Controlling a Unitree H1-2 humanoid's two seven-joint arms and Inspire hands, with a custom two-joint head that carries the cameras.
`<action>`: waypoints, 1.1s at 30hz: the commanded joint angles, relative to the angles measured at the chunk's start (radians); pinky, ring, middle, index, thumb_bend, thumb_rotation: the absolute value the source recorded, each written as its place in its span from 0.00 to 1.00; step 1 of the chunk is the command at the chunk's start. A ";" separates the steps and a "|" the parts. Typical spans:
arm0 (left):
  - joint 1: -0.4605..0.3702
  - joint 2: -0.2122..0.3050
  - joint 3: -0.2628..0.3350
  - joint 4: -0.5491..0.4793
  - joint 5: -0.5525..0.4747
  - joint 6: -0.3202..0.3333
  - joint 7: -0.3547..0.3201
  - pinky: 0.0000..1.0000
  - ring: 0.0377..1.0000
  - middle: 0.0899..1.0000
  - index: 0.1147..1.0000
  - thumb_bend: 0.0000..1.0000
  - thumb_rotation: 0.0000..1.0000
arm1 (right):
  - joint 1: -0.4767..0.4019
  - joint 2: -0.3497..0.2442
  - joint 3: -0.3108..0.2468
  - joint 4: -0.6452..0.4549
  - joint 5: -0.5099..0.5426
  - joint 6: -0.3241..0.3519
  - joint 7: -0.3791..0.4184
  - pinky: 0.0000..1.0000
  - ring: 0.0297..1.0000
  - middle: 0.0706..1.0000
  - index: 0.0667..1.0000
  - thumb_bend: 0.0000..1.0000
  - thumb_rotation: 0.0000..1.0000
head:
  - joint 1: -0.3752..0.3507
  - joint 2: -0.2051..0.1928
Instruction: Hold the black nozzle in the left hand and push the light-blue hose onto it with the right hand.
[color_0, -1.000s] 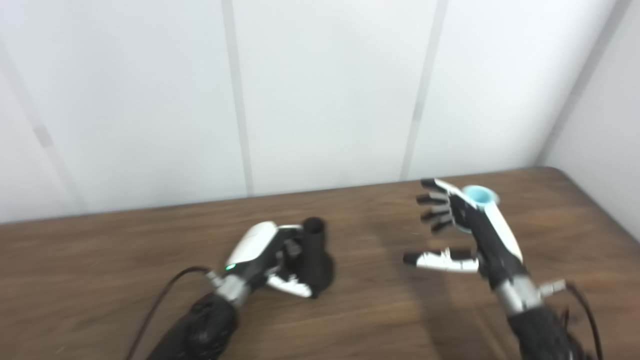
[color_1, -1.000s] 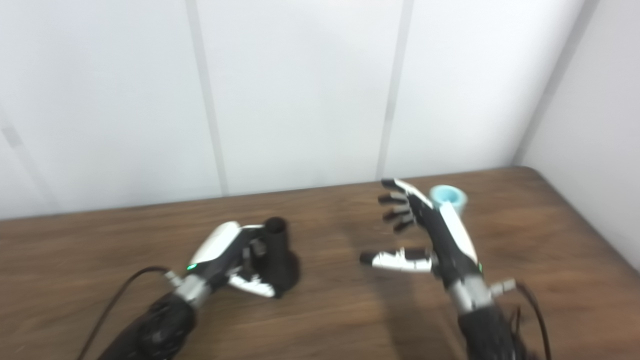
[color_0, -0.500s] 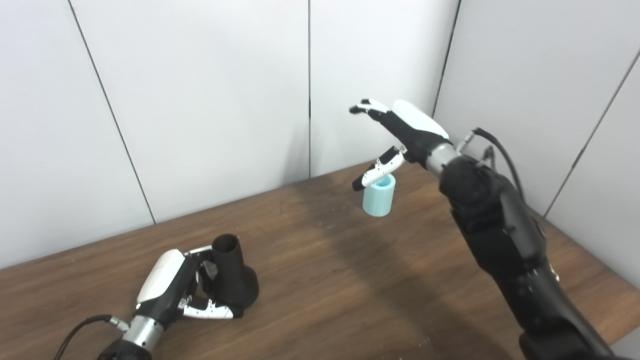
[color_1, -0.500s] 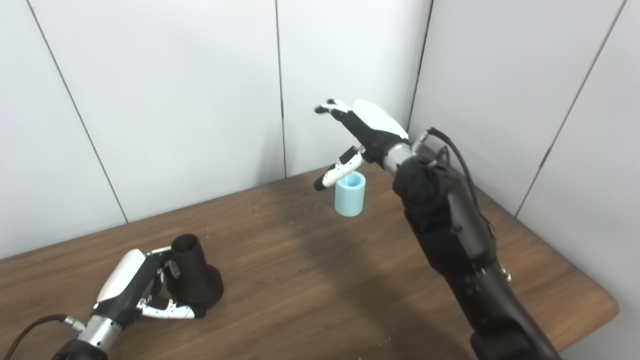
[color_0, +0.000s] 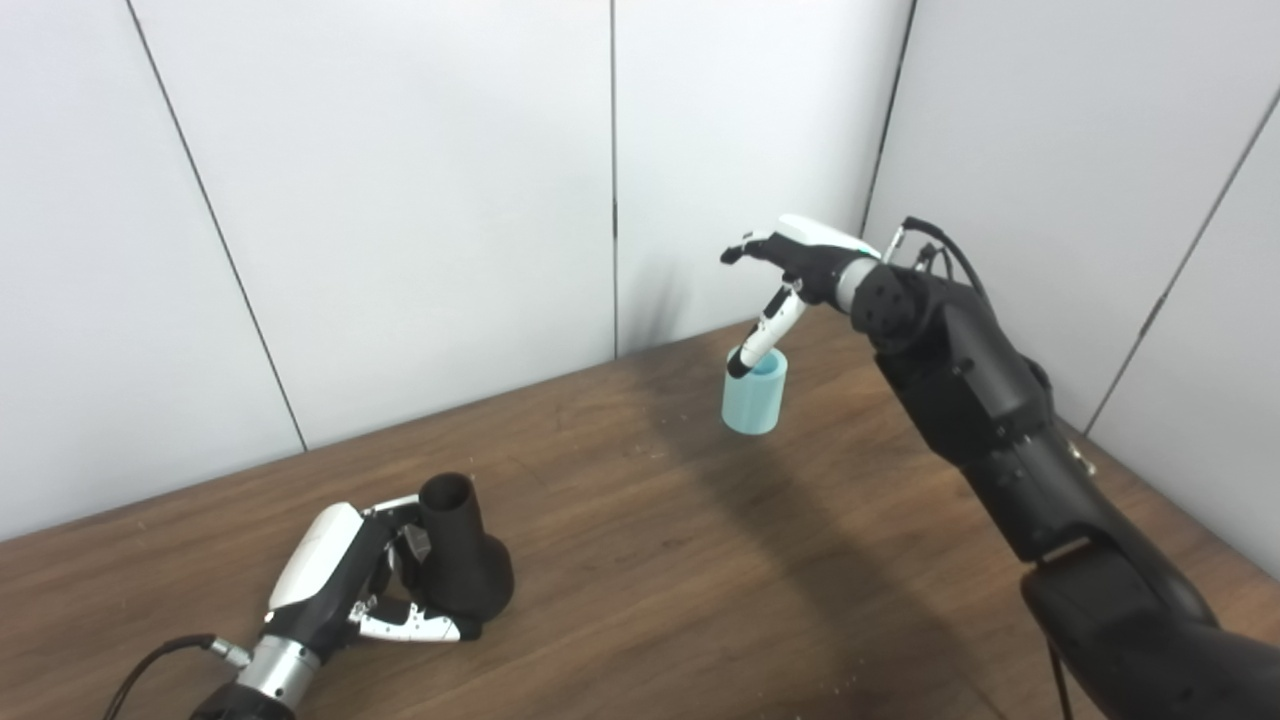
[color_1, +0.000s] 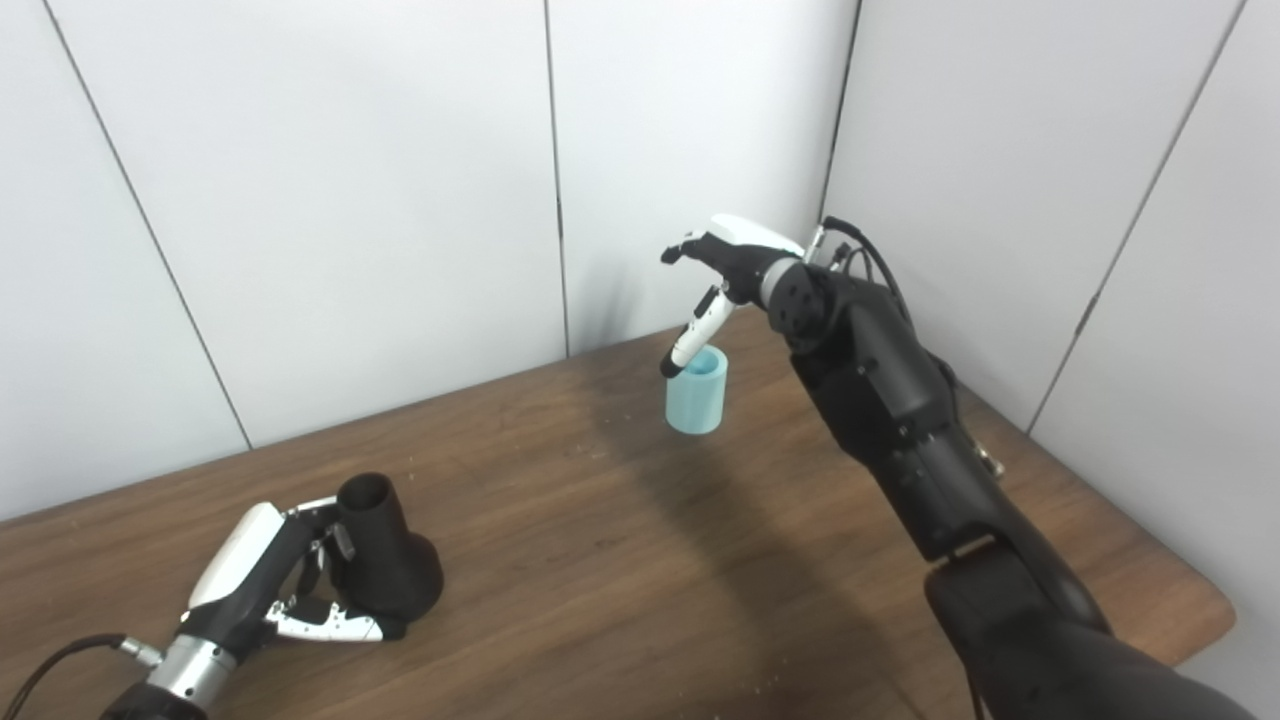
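The black nozzle (color_0: 455, 550) stands upright on the wooden table (color_0: 700, 600) at the near left, narrow neck up. My left hand (color_0: 345, 575) is wrapped round it, fingers against the neck and thumb along the front of the flared base. The light-blue hose (color_0: 755, 392), a short open cylinder, stands upright far back on the right. My right hand (color_0: 795, 262) hovers just above it, open with fingers spread. Its thumb points down, the tip at the hose's top rim on the left side. Whether the tip touches the rim I cannot tell.
White panelled walls close off the back and right, meeting in a corner behind the hose. The table's rounded right corner (color_1: 1200, 610) lies near my right arm. Bare wood stretches between nozzle and hose.
The camera view swung strongly a second ago. In the last half second my right hand moved and turned, bringing its thumb tip to the hose's rim. The left hand and nozzle stayed put.
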 joint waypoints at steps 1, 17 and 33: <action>0.104 0.036 -0.034 0.067 0.049 0.052 -0.077 0.40 0.40 0.42 0.44 0.52 0.00 | -0.071 -0.022 -0.015 0.002 -0.031 0.002 -0.021 0.85 0.95 0.99 0.90 0.92 0.16 | 0.002 0.004; 0.119 0.032 -0.043 0.018 0.062 0.097 -0.092 0.39 0.40 0.43 0.43 0.53 0.00 | -0.058 0.001 0.031 0.085 -0.072 0.002 0.002 0.80 0.92 0.96 0.94 0.94 0.13 | 0.011 0.013; 0.139 0.044 -0.046 -0.034 0.067 0.121 -0.096 0.39 0.41 0.44 0.42 0.53 0.00 | -0.019 -0.010 0.085 0.108 -0.059 0.002 0.056 0.80 0.88 0.91 0.91 0.92 0.09 | 0.023 0.038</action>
